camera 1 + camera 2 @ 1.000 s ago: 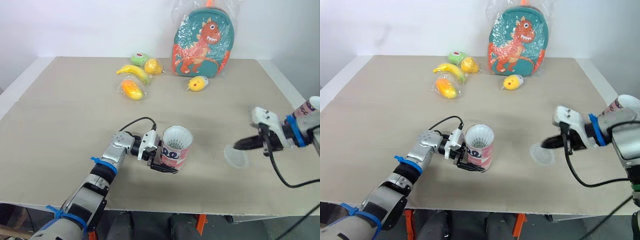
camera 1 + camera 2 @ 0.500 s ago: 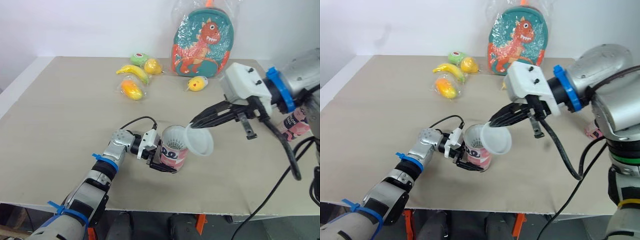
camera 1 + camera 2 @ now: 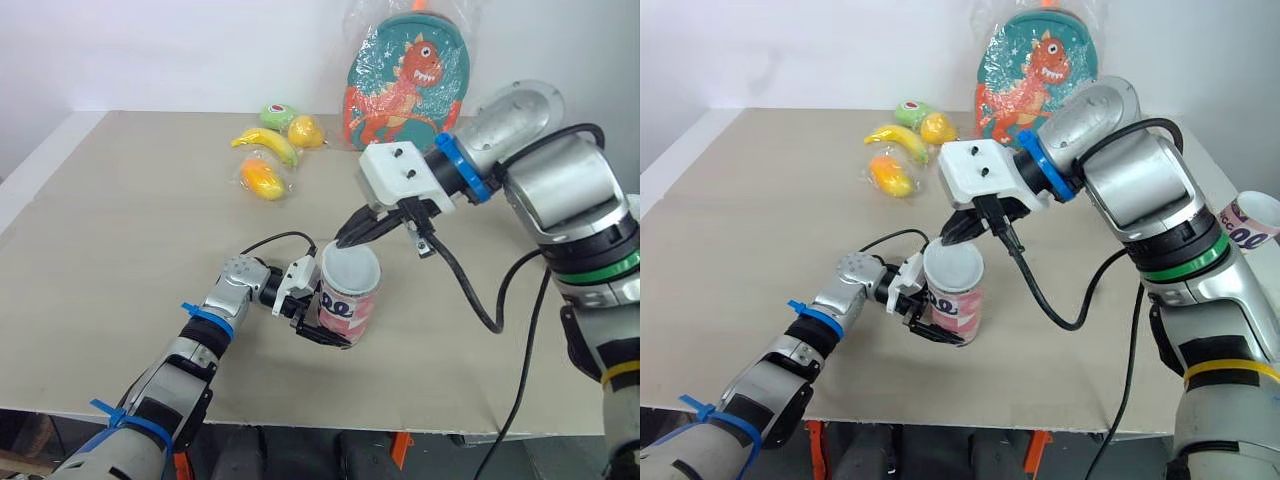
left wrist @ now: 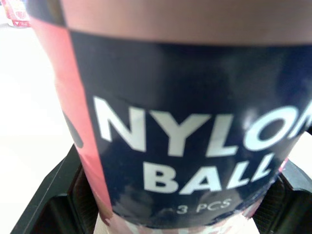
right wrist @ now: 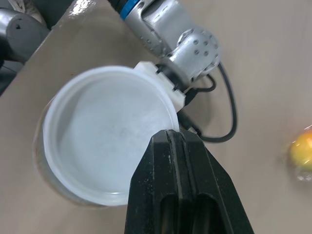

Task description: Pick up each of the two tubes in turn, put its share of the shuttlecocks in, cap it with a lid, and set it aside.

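Lid position is the whole story here. The right tool has its two black fingers squeezed together on the lid's rim, on the edge away from the robot, and the lid is sitting flat right over the open mouth of the nylon ball tube. From the head view it looks like it's touching the top. Whether it's actually snapped on I can't tell.

The tube stands upright on the desk, long axis straight up, with the left tool clamped around its lower half from the robot's left side. So the tube is pinned from one side and the lid comes at it from above.

In the right wrist view there's a thin crescent of tube rim peeking out past the lid on the side opposite the fingers. To me that says the lid may be a hair off centre, pulled toward the right tool. My guess is the next bit needs a small nudge across, then a push straight down along the tube's axis.

The other tube sits at the right edge of the desk, well apart.
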### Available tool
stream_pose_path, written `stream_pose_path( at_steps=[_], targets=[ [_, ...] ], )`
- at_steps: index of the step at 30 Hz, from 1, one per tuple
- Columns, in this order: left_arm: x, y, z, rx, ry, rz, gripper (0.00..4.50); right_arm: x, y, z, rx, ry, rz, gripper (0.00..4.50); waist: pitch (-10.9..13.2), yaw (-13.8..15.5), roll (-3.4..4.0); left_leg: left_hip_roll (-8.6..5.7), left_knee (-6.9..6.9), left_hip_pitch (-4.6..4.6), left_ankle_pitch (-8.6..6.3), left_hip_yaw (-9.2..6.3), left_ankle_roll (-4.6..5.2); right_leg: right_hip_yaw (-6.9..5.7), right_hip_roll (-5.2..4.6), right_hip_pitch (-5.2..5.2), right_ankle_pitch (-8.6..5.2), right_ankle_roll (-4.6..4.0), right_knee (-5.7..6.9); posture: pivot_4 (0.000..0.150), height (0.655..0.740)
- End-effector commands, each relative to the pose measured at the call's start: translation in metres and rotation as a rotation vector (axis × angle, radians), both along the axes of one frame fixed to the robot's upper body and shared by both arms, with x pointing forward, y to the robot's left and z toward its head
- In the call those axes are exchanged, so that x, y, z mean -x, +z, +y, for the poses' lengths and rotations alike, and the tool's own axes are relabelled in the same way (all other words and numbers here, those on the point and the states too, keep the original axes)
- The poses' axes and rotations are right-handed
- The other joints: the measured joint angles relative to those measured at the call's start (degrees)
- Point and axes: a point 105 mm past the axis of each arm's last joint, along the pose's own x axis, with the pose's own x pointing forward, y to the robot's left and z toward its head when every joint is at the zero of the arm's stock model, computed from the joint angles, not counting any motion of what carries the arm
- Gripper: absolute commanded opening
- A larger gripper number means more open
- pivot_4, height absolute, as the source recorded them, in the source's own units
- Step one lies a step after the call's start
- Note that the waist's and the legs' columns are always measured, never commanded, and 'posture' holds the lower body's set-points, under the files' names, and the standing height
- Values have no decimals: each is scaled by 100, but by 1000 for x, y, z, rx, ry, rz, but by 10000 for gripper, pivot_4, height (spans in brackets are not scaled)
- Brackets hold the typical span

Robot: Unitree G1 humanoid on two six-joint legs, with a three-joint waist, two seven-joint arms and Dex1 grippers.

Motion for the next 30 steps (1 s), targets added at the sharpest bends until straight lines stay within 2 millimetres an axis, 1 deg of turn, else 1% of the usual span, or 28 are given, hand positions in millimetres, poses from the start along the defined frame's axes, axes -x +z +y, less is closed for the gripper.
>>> stream_pose_path(
  at_steps=[1, 9, 11, 15, 22, 27, 30],
  targets=[
    [5, -20, 11, -79, 6, 60, 36660, 7, 8, -1, 36, 47, -30, 252, 0, -1, 0, 0, 0, 0, 0, 0, 0, 0, 0, 0, 0, 0, 0, 1500, 7400],
    [4, -19, 12, -81, 9, 59, 36660, 22, 9, -5, 79, 90, -21, 252, 0, -10, 0, 2, -3, 1, -1, 0, -1, 0, 1, -1, -3, -4, 0, 1500, 7400],
    [4, -19, 12, -81, 9, 57, 36660, 23, 6, -6, 97, 95, -13, 252, 0, -9, 0, 2, -3, 1, -1, 0, -1, 0, 1, -2, -3, -4, 1, 1500, 7400],
    [2, -17, 11, -75, 10, 54, 36660, 21, -5, -6, 136, 99, -8, 252, -2, -8, -4, 2, -3, 1, -1, 0, -1, -1, 1, -1, -5, -5, 1, 1500, 7400],
    [1, -16, 13, -76, 18, 59, 36660, 18, -5, -4, 138, 106, -29, 252, -2, -5, -4, 2, -4, 0, -2, -1, -2, -2, 1, -2, -6, -6, 1, 1500, 7400],
    [2, -15, 14, -74, 20, 65, 36660, 11, -9, -6, 183, 105, -102, 252, -2, -8, -4, 2, -3, 0, -2, -1, -2, -3, 1, -2, -6, -6, 1, 1500, 7400],
    [2, -14, 13, -71, 21, 67, 36660, 8, -6, 2, 158, 111, -130, 252, -2, -10, -4, 4, -4, 1, -2, -1, -2, -4, 3, -3, -6, -5, 1, 1500, 7400]
  ],
)
